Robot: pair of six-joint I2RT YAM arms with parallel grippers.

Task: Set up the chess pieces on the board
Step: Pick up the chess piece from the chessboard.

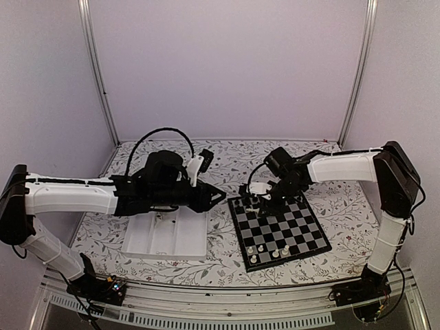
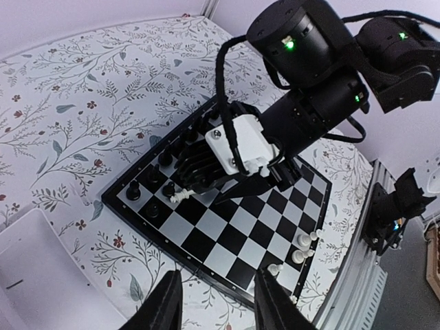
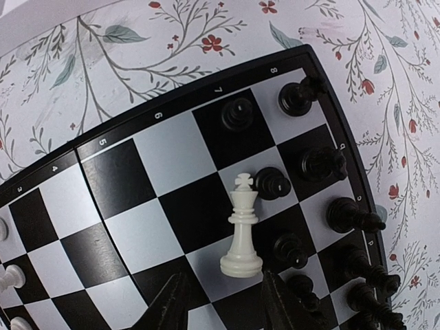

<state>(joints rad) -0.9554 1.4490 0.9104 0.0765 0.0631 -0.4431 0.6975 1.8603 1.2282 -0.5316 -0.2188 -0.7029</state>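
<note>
The board lies right of centre, with black pieces along its far-left edge and a few white pieces along its near edge. My right gripper hovers over the black side. In the right wrist view a white king lies on its side on the board, its head against a black pawn. It lies just beyond my open right gripper, which holds nothing. My left gripper is open and empty above the tablecloth, just off the board's edge.
A white compartment tray sits left of the board, under the left arm. The left wrist view shows the right arm's black and white wrist low over the black pieces. The flowered tablecloth covers the table; white walls enclose it.
</note>
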